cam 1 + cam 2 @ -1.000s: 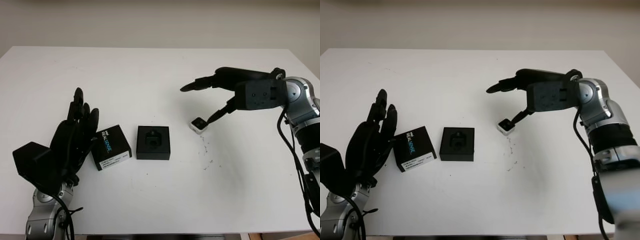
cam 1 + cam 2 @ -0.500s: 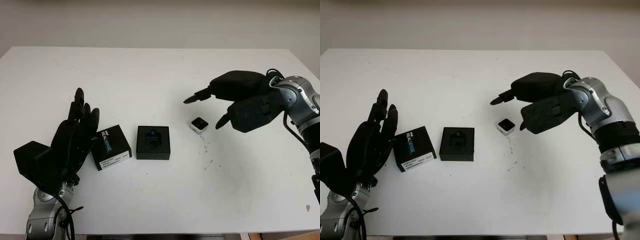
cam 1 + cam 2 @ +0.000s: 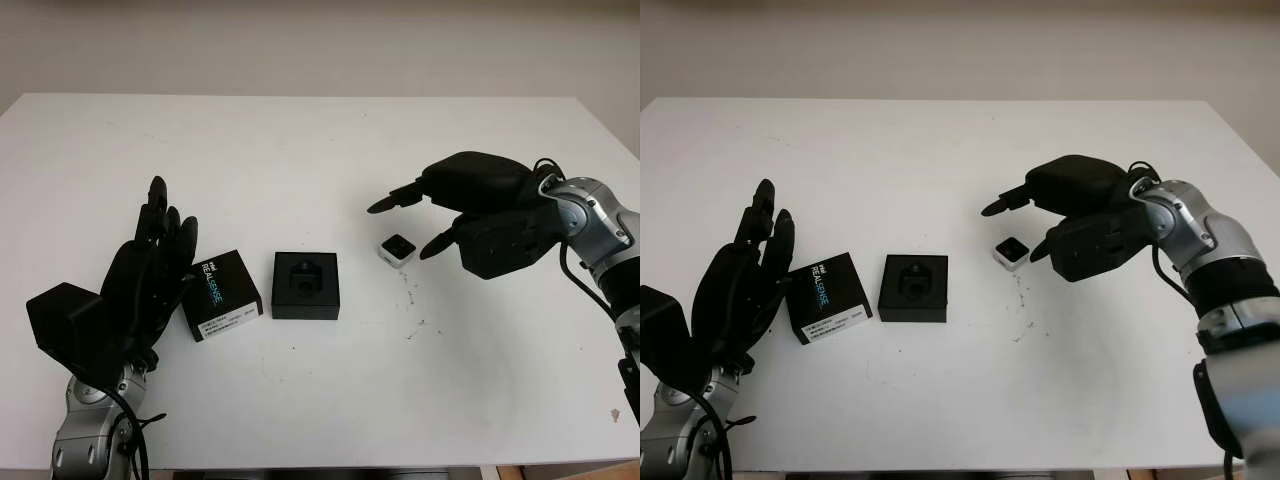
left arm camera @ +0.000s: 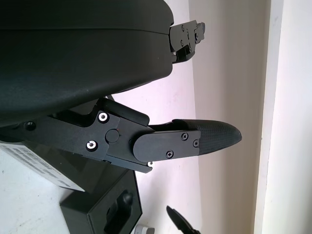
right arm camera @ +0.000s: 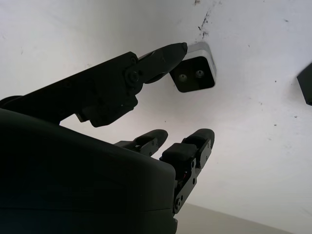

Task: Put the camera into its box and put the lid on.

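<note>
White, matte desk (image 3: 300, 150), rectangular, spanning nearly the full frame; plain pale wall (image 3: 320, 40) along the top edge. Small dark specks (image 3: 412, 300) on the desk right of centre, below the camera.

Camera (image 3: 398, 249): small, squarish, rounded white shell with glossy black face turned up, flat on the desk right of centre. Apart from the box.

Box (image 3: 306, 285): black, square, matte, open, moulded recess visible inside; at centre, left of the camera.

Lid (image 3: 221, 294): black, square, white label on the near side and printed lettering on top; left of the box, just beside it, slightly rotated.

Right hand (image 3: 410, 222): black, hard shell, at right of frame, open wide around the camera, holding nothing. One fingertip (image 5: 175, 50) close against the camera's edge in the wrist view; contact not certain. Other fingers above the camera in the head view, well apart from it.

Left hand (image 3: 150, 270): black, at lower left, open, fingers pointing up-frame, just beside the lid's left edge. Silver forearms at both bottom corners.
</note>
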Tool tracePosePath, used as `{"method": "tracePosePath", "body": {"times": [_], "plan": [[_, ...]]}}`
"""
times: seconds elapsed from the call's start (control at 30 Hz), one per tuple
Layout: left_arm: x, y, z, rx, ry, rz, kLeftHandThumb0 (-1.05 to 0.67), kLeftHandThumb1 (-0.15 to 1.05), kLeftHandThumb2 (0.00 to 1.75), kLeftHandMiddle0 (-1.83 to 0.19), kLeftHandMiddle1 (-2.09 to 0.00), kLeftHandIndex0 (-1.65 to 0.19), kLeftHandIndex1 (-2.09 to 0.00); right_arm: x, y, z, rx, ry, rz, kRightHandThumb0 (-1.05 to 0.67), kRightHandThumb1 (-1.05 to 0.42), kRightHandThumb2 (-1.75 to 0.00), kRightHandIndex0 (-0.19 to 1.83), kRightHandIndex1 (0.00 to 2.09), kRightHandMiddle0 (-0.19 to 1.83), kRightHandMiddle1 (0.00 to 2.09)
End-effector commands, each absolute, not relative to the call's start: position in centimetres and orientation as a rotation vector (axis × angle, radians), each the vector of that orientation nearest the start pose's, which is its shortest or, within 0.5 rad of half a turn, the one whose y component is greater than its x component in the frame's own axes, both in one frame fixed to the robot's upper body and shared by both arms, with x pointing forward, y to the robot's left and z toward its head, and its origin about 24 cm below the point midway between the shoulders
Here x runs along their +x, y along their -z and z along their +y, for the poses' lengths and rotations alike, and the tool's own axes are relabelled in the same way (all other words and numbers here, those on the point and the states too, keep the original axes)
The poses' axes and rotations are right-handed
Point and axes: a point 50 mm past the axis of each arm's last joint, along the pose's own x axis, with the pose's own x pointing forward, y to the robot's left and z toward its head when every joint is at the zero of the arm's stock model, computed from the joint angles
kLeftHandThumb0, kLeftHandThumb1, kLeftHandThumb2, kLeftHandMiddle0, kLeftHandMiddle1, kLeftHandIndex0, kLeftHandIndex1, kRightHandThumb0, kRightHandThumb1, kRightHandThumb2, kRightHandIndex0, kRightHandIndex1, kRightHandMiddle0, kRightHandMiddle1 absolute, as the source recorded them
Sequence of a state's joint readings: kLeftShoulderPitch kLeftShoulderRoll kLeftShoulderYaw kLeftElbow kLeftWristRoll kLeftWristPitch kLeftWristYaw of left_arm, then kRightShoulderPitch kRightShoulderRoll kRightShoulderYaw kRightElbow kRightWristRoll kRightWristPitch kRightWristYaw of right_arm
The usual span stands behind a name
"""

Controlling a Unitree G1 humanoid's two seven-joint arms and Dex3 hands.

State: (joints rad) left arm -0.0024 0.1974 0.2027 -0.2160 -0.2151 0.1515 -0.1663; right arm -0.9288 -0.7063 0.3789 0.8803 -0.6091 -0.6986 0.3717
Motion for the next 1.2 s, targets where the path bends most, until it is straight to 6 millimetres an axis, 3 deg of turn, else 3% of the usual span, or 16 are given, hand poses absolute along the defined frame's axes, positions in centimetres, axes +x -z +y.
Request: {"method": "tracePosePath", "body": {"times": [0.0,0.07,0.17,0.6,0.7,0.87,1.17], "plan": [[24.7,-9.6,21.9,0.011,0.008,-0.12,-0.7,1.05,0.47,0.19,0.0,0.19,0.0,37.1,-15.9,-20.6,-1.496,-0.709,-0.237,-0.41,-0.83,-0.06,0.46,0.27,0.47,0.22],[24.6,-9.6,21.9,0.016,0.007,-0.119,-0.7,1.05,0.47,0.19,0.0,0.19,0.0,37.0,-15.6,-20.7,-1.487,-0.715,-0.227,-0.4,-0.83,-0.05,0.24,0.71,0.32,0.51],[24.6,-9.6,21.9,0.015,0.003,-0.118,-0.7,1.05,0.47,0.19,0.0,0.19,0.0,37.1,-15.4,-20.8,-1.487,-0.724,-0.204,-0.42,-0.83,-0.06,0.05,1.08,0.17,0.76],[24.6,-9.6,21.9,0.024,0.01,-0.117,-0.69,1.05,0.49,0.19,0.0,0.19,0.0,37.1,-14.8,-20.9,-1.504,-0.729,-0.149,-0.4,-0.86,-0.06,0.16,0.73,0.22,0.57],[24.6,-9.6,21.9,0.022,0.01,-0.12,-0.69,1.05,0.48,0.19,0.0,0.19,0.0,37.1,-14.4,-20.9,-1.5,-0.72,-0.159,-0.41,-0.85,-0.05,0.2,0.78,0.25,0.58],[24.6,-9.5,21.9,0.017,0.009,-0.115,-0.69,1.05,0.48,0.19,0.0,0.19,0.0,37.1,-14.0,-20.8,-1.488,-0.708,-0.177,-0.4,-0.85,-0.05,0.1,1.06,0.21,0.75],[24.6,-9.5,21.9,0.013,0.002,-0.119,-0.68,1.05,0.48,0.19,0.0,0.19,0.0,37.2,-13.5,-20.6,-1.47,-0.699,-0.187,-0.37,-0.87,-0.06,0.07,1.15,0.17,0.87]]}}
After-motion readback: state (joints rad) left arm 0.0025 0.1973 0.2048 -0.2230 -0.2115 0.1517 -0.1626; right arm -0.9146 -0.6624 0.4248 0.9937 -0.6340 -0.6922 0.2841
